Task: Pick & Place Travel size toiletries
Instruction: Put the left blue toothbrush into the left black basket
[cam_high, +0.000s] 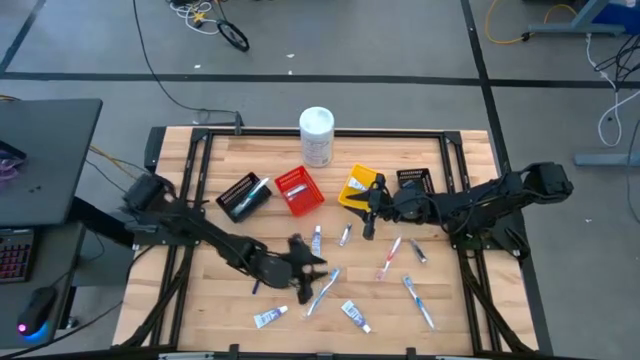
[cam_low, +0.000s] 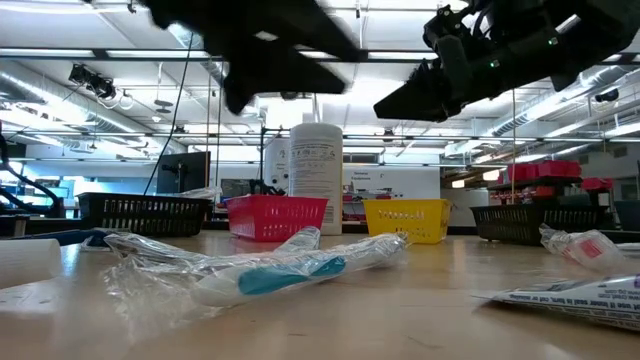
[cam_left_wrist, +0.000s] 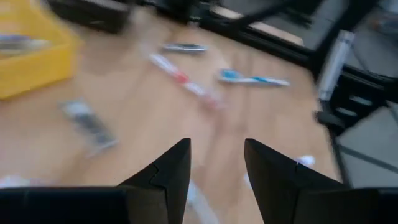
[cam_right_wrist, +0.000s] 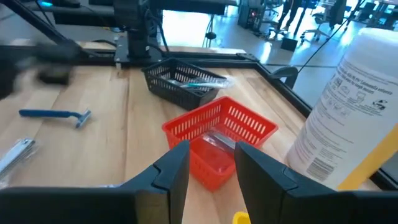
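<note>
Toiletries lie scattered across the front half of the table (cam_high: 180, 300): a wrapped toothbrush (cam_high: 322, 291) at centre front, a red one (cam_high: 389, 256) and a blue one (cam_high: 419, 301) to the right. They look strewn for sorting, and some already sit in the bins. The left gripper (cam_high: 305, 262) hangs just over that wrapped toothbrush, claw released and empty, likely lining up a pick. The right gripper (cam_high: 366, 205), fingers parted and holding nothing, sits by the yellow bin (cam_high: 358, 184), facing the red bin (cam_right_wrist: 221, 140) beyond.

Wooden table (cam_high: 200, 310), scattered toiletries (cam_high: 330, 285), four bins (cam_high: 298, 191), white canister (cam_high: 316, 136)
</note>
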